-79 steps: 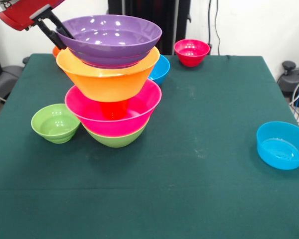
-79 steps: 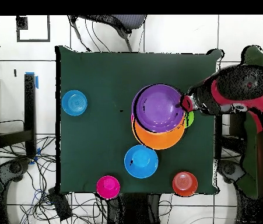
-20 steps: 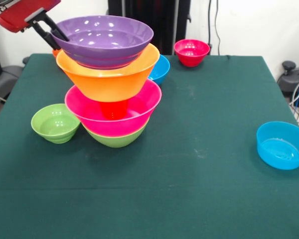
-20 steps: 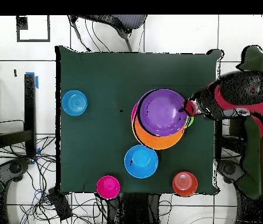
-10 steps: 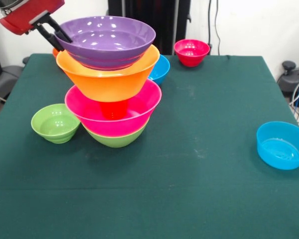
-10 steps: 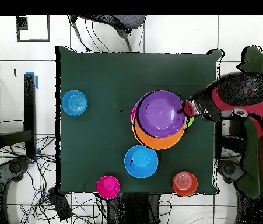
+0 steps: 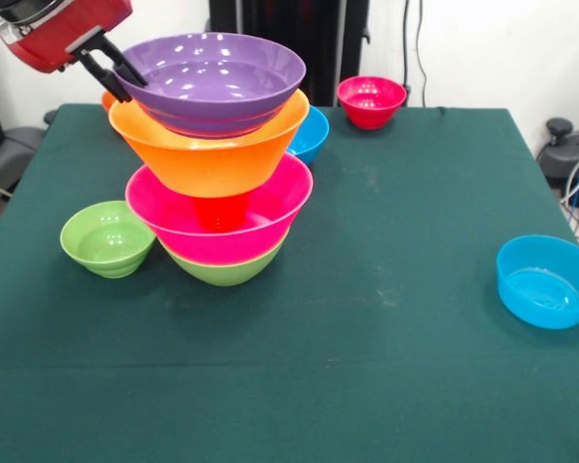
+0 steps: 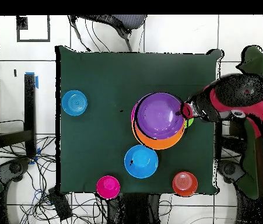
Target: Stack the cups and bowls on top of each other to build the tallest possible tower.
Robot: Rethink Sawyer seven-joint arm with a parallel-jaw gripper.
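One big green surface (image 7: 386,367) carries the tower (image 7: 217,159): green bowl, pink, orange, then the purple bowl (image 7: 217,77) on top. The hand (image 7: 116,68), at the purple bowl's 9 o'clock, is clenched on its rim.

nine bowls (image 7: 222,82), one cup (image 7: 220,209)

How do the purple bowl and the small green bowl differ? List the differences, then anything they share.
The purple bowl is wide; the small green bowl is much narrower. The purple bowl tops the tower, gripped at its rim by the gripper; the green bowl sits alone on the table. Both stand upright and empty.
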